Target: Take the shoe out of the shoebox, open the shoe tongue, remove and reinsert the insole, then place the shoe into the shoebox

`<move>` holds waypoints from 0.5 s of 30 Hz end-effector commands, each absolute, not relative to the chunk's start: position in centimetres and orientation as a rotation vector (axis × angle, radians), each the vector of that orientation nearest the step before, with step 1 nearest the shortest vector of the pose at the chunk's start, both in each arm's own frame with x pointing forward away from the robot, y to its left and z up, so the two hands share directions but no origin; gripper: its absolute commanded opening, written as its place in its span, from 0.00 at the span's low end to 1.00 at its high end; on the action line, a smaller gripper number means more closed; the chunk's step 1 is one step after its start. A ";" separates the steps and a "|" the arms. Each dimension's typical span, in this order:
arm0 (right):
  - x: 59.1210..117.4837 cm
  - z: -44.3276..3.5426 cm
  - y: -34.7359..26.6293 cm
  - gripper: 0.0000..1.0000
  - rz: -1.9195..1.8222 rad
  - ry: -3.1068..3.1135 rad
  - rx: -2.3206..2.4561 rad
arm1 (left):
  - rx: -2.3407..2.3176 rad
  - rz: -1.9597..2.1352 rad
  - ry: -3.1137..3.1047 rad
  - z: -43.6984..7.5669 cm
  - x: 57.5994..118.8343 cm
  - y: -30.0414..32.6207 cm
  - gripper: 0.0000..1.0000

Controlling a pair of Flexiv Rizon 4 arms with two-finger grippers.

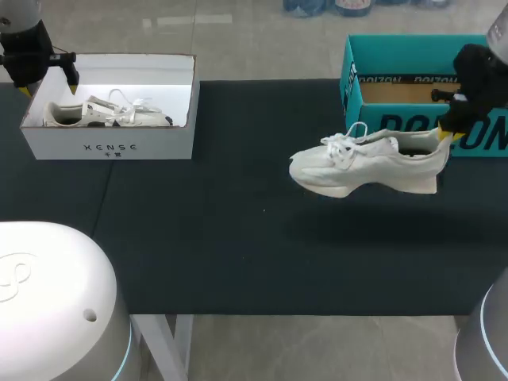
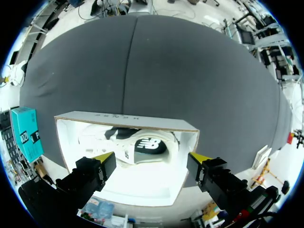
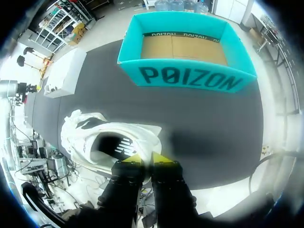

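Between the right gripper's (image 3: 147,159) pinched yellow tips sits the heel of the white shoe (image 1: 365,163), which hangs clear of the table with its toe pointing away from the gripper. Just beyond that gripper stands the teal shoebox (image 3: 190,76), with nothing in it. Under the left gripper (image 2: 152,159), whose fingers are spread wide and touch nothing, a white shoebox (image 1: 107,147) holds a second shoe (image 1: 103,113). Taking the shoe out looks done. The laces appear tied, so the tongue, the insole and the return to the box probably remain.
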State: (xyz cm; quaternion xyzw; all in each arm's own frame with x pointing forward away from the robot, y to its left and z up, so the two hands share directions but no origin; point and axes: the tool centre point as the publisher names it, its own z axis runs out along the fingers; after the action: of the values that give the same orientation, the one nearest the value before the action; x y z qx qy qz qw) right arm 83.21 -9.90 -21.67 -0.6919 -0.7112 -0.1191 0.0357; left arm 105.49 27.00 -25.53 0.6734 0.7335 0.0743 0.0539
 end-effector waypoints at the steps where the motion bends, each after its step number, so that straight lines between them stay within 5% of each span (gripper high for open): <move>1: 82.4 -23.8 -8.2 0.00 -0.565 -2.228 -2.209 | 2.047 0.227 2.228 -25.5 105.5 27.0 1.00; 15: 81.1 -28.4 -5.1 0.00 -0.506 -2.160 -2.166 | 2.047 0.227 2.228 -25.5 105.5 27.0 1.00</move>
State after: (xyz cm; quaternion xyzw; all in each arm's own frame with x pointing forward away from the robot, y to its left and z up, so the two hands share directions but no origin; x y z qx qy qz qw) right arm 81.25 -5.39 -27.50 -0.6998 -0.6965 -0.1570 0.0203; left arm 105.49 27.01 -25.54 0.6734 0.7336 0.0743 0.0540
